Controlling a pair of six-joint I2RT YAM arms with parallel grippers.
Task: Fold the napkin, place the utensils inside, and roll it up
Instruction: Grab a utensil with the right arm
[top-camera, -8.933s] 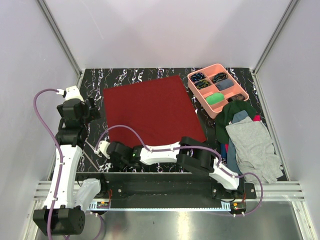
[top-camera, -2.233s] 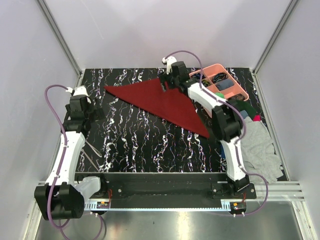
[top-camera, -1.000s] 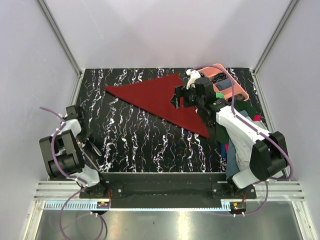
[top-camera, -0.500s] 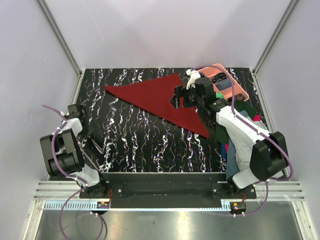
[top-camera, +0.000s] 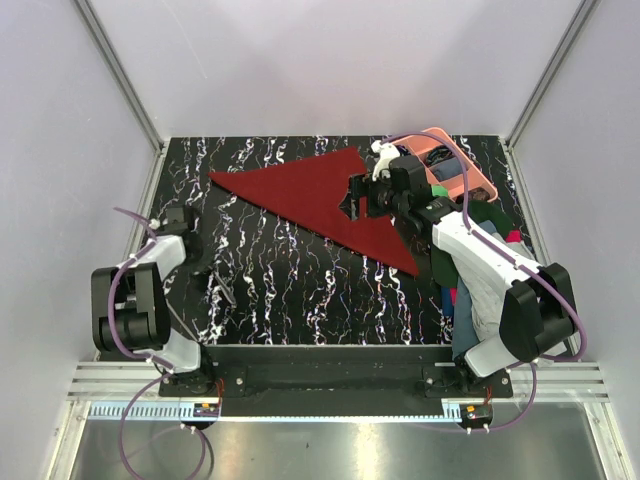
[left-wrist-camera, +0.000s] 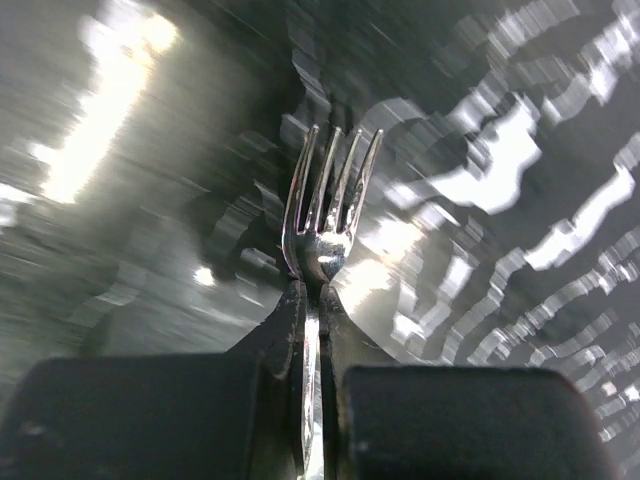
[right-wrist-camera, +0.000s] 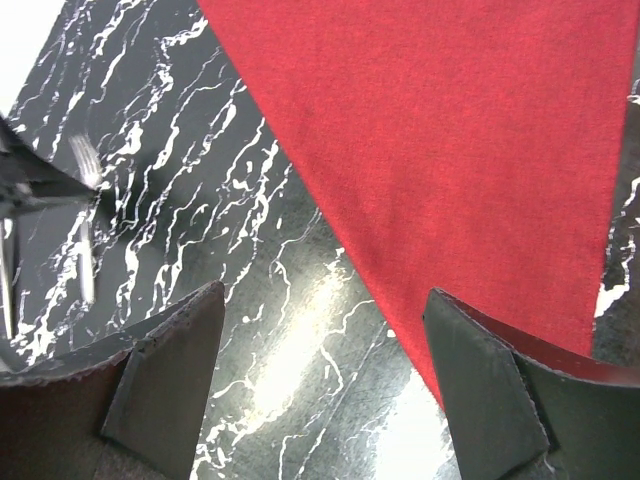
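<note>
- Your left gripper (top-camera: 207, 272), clamped on the fork (left-wrist-camera: 325, 215), has bare marbled table (top-camera: 290, 285) ahead of its fingers and on its inner side, as far as the napkin (top-camera: 315, 190).
- On that arm's outer side, the wall (top-camera: 60, 150) stands close.
- Your right gripper (top-camera: 352, 203) hangs spread wide above the napkin's folded edge, with only flat cloth and table beneath it.
- Behind its wrist, the pink tray (top-camera: 478, 182) sits just beside the arm.
- Under that forearm, the clothes pile (top-camera: 505, 285) fills the outer side.
</note>
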